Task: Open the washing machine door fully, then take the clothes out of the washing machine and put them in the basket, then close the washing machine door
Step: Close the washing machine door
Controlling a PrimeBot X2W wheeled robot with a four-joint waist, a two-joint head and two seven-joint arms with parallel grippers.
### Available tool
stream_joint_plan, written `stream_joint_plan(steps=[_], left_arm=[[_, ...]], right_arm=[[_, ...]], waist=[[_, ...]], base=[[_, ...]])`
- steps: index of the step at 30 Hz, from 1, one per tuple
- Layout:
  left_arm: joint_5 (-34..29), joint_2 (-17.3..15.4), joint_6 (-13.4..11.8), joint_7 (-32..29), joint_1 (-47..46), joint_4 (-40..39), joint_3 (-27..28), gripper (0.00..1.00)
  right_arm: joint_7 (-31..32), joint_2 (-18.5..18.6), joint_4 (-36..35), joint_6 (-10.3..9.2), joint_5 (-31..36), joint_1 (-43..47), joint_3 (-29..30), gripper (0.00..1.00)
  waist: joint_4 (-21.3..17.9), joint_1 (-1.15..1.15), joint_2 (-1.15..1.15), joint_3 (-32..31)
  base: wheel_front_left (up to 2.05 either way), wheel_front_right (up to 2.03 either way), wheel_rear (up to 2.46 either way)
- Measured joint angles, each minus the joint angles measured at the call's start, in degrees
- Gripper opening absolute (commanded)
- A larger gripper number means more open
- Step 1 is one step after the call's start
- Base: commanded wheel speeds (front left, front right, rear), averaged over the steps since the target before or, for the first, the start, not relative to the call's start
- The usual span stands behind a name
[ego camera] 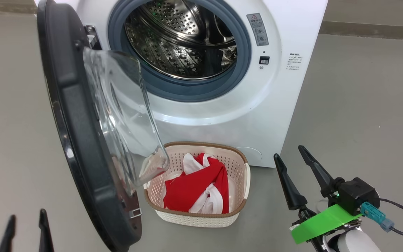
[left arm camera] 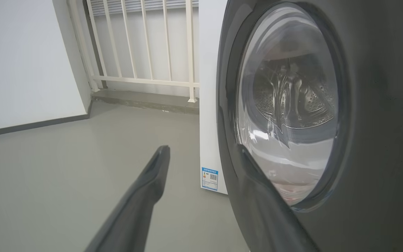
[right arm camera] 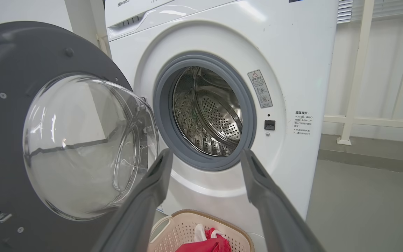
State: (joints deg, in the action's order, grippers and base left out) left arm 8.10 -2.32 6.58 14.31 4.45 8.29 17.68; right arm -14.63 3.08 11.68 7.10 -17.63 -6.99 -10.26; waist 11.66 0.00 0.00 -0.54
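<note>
Here | the glossy round washing machine door is hanging open, its glass bowl bulging | soft red clothes are lying in the perforated cream basket before the white washing machine | left gripper and right gripper are hovering, jaws apart, empty

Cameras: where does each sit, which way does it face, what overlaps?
Head view: on the head, looking down at washing machine, open door, basket of clothes; left gripper and right gripper show.
Left wrist view: wrist-mounted, along its fingers, facing the door's outer side.
Right wrist view: wrist-mounted, along its fingers, facing the drum and door's inside.
Shared: all see the door; head and right wrist, the basket.
</note>
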Motion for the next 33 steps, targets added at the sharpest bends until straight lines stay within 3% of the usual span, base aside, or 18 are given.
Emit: stream_joint_plan(steps=[1, 2, 3, 8, 15, 17, 24, 28, 33], left_arm=[[0.02, 0.02, 0.01, -0.01, 0.00, 0.30, -0.37, 0.46], [0.09, 0.03, 0.04, 0.00, -0.01, 0.47, -0.85, 0.09], [0.44, 0.04, 0.10, 0.00, -0.03, 0.79, -1.21, 0.00], [8.20, 0.05, 0.09, -0.07, -1.58, 3.93, -2.27, 0.00], [41.23, 0.20, -2.61, -9.26, -7.14, 2.27, -2.32, 0.00], [51.60, 0.21, -4.39, -13.01, -7.74, -0.71, -2.42, 0.00], [76.89, 0.27, -13.95, -19.81, -7.99, -11.59, -1.91, 0.00], [83.61, 0.26, -18.22, -23.92, -6.97, -17.59, -4.61, 0.00], [83.88, 0.25, -19.18, -25.41, -4.64, -20.87, -6.95, 0.00]], right_arm=[[0.00, 0.00, 0.00, 0.00, 0.00, 0.01, -0.01, 1.00], [0.00, 0.00, 0.00, 0.00, 0.00, 0.01, -0.01, 1.00], [0.00, 0.00, 0.00, 0.00, 0.00, 0.01, -0.01, 1.00], [0.00, 0.00, 0.01, 0.00, 0.00, 0.32, -0.02, 1.00], [0.00, -0.03, 0.53, 0.00, -0.25, 1.01, -0.52, 1.00], [0.00, -0.02, 0.54, 0.00, -0.47, 1.01, -0.65, 1.00], [0.00, -0.03, 0.54, 0.00, -0.51, 1.01, -0.89, 1.00], [0.00, -0.03, 0.48, 0.00, -0.51, 1.01, -1.14, 1.00], [0.00, -0.02, 0.45, 0.00, -0.51, 1.01, -1.15, 1.00]], waist=[[-0.02, 0.00, 0.00, -0.03], [-0.01, 0.00, 0.00, -0.06], [0.01, 0.00, 0.00, -0.09], [0.20, 0.00, 0.00, -0.42], [-0.03, 0.00, 0.00, -1.03], [-0.22, 0.00, 0.00, -1.17], [-0.81, 0.00, 0.00, -1.18], [-1.26, 0.00, 0.00, -1.11], [-1.60, 0.00, 0.00, -0.98]], base=[[0.00, 0.00, 0.00], [0.00, 0.00, 0.00], [0.00, 0.00, 0.00], [0.00, 0.00, 0.00], [0.00, 0.00, 0.00], [0.00, 0.00, 0.00], [0.00, 0.00, 0.00], [0.00, 0.00, 0.00], [0.00, 0.00, 0.00]])
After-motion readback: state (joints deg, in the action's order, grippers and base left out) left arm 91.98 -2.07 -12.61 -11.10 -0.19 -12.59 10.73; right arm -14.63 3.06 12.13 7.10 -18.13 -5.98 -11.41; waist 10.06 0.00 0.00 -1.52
